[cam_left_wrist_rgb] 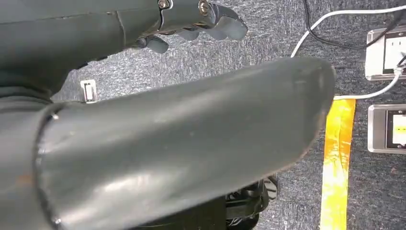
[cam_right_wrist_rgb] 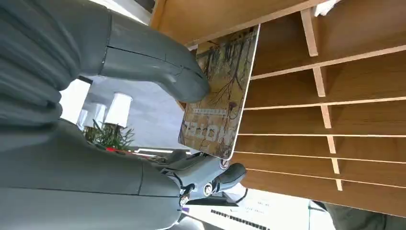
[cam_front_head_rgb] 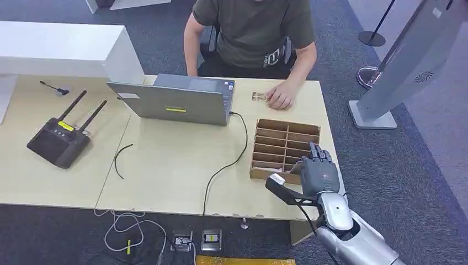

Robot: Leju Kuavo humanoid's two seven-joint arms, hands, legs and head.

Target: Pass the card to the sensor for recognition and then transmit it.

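Your head view places the remote controller at the left of the wooden surface (cam_front_head_rgb: 165, 165), the laptop (cam_front_head_rgb: 176, 99) at centre, and a person's hand (cam_front_head_rgb: 281, 96) upper right. Lower right, the right robot hand (cam_front_head_rgb: 319, 172) sits over the slotted box (cam_front_head_rgb: 284, 146). The right wrist view shows it pinching the card (cam_right_wrist_rgb: 220, 96) against the box. The left robot hand (cam_left_wrist_rgb: 191, 24) hangs above grey carpet (cam_left_wrist_rgb: 268, 43), fingers curled, empty.
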